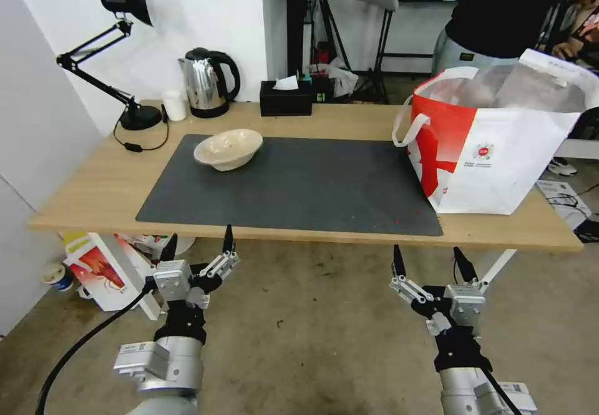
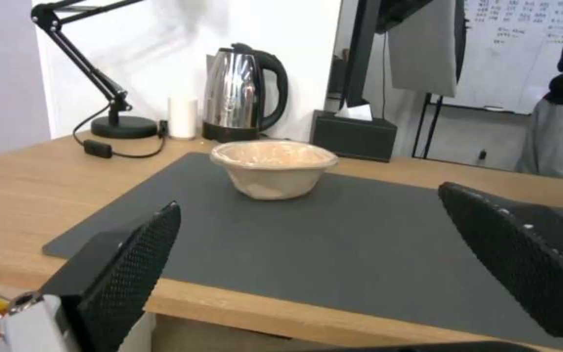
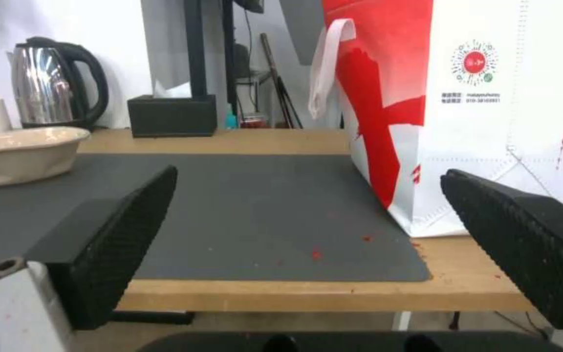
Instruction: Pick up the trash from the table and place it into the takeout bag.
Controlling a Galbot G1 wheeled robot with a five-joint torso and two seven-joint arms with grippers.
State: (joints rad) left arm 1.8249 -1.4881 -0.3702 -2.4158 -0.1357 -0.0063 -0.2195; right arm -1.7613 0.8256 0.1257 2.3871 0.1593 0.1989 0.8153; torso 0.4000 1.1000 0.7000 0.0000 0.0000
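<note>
waiting off the near edge of the table, the left gripper and right gripper both hang spread open and empty. one beige bowl sits ahead of the left gripper, on the mat; the takeout bag stands ahead of the right. next step, likely: reach forward and pinch the bowl's rim.

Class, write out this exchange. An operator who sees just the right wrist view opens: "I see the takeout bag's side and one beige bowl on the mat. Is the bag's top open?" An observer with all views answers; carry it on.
Observer: Yes. In the head view the takeout bag stands open at the top, with clear plastic showing inside.
Operator: Where is the left gripper?
Observer: The left gripper hangs open just off the near edge of the table, pointed toward the beige bowl.
Operator: Anything beyond the kettle on that side?
Observer: A black desk lamp stands at the table's back left corner.
</note>
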